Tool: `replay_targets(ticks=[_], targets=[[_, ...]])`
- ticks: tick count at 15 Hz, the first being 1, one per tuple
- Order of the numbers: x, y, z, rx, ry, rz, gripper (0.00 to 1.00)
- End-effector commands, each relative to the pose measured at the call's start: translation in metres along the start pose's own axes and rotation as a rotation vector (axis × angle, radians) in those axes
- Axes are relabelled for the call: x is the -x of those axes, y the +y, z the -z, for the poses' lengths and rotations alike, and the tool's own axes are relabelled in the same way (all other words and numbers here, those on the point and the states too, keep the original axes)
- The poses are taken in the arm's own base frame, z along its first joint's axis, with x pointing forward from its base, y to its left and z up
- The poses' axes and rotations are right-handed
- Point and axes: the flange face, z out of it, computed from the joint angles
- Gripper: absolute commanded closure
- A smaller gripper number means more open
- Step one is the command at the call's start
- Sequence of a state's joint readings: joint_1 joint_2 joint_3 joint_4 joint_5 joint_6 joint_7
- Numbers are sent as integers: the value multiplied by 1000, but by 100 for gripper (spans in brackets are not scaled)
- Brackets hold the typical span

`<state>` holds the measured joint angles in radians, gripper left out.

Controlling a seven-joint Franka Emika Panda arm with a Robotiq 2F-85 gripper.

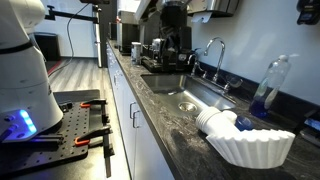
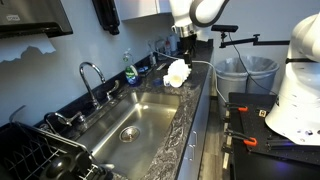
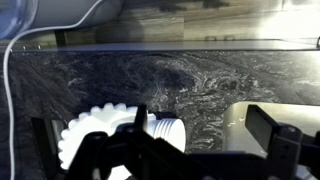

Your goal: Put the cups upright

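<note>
The cups (image 1: 214, 120) are a white nested stack lying on its side on the dark marble counter, touching the fluted paper bowl beside the sink. They also show in an exterior view (image 2: 174, 70) and in the wrist view (image 3: 166, 131). My gripper (image 3: 203, 135) is open and empty, held above the counter. Its left finger stands in front of the cups and its right finger is over the sink's corner. In both exterior views the gripper (image 1: 172, 22) (image 2: 183, 38) hangs well above the counter, apart from the cups.
A wide white fluted paper bowl (image 1: 252, 147) (image 3: 92, 132) sits at the counter's end. A clear bottle with blue liquid (image 1: 268, 88) (image 2: 130, 70) stands by the wall. The steel sink (image 1: 190, 100) (image 2: 140, 115) with its faucet (image 1: 212, 52) lies alongside.
</note>
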<state>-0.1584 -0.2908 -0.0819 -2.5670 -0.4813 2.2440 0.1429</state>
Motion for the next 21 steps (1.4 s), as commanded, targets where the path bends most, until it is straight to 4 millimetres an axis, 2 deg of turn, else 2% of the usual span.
replay_targets(ticks=[1,3,8,11,16,21], targets=[[-20,6,-28,44,7,-95,0],[-28,8,-43,66,13,-141,0],[-46,8,-61,119,40,-230,0],[-40,6,-63,106,18,-215,0],[-42,6,-65,102,12,-215,0],[-53,-2,-70,195,64,-243,0]])
